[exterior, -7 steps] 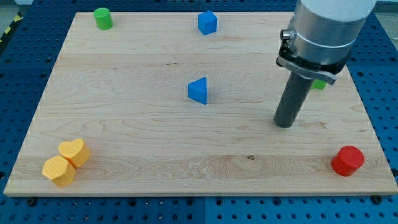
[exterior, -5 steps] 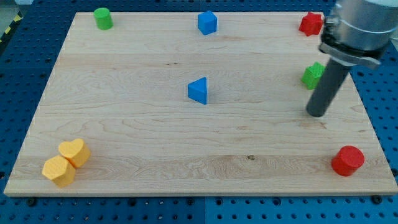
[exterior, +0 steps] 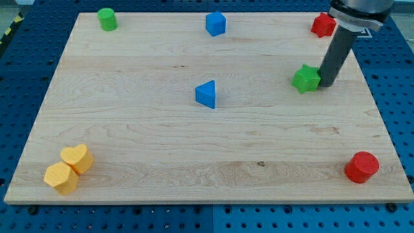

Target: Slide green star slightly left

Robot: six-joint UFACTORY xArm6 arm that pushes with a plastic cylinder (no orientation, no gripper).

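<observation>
The green star [exterior: 305, 79] lies on the wooden board [exterior: 142, 129] at the view's right, in the upper half. My tip [exterior: 326, 84] stands on the board right against the star's right side, touching it. The dark rod rises from there up to the arm at the view's top right.
A red star [exterior: 323, 24] sits at the top right corner, just left of the rod's upper part. A blue cube [exterior: 215, 24] and a green cylinder [exterior: 107, 19] lie along the top. A blue triangle [exterior: 206, 94] is mid-board. A red cylinder [exterior: 361, 167] is bottom right. A yellow heart [exterior: 78, 157] and a yellow hexagon [exterior: 61, 178] touch at bottom left.
My tip swung right, then up and around to the green star's right side. The star has slid left by a little. The other blocks have not moved.
</observation>
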